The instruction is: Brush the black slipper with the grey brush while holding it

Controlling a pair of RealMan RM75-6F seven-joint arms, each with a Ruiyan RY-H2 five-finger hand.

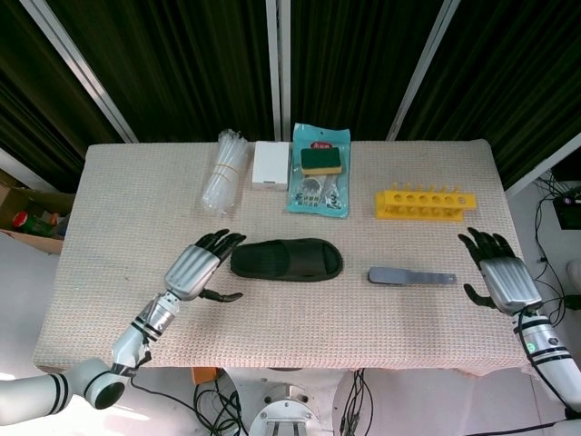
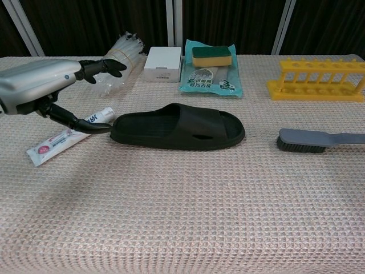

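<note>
While the head view shows both hands, the chest view shows only the left hand (image 2: 34, 85), plus a toothpaste tube (image 2: 68, 137) beneath it. The black slipper (image 1: 286, 260) lies mid-table, the grey brush (image 1: 410, 276) at its 3 o'clock. Left hand (image 1: 195, 265) hovers at the slipper's 9 o'clock, fingers spread, empty; right hand (image 1: 502, 277), likewise splayed and empty, sits beyond the brush handle.

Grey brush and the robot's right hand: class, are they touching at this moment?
Apart. The head view shows bare tablecloth between the handle end of the grey brush and the right hand, which hovers open near the table's right edge.
</note>
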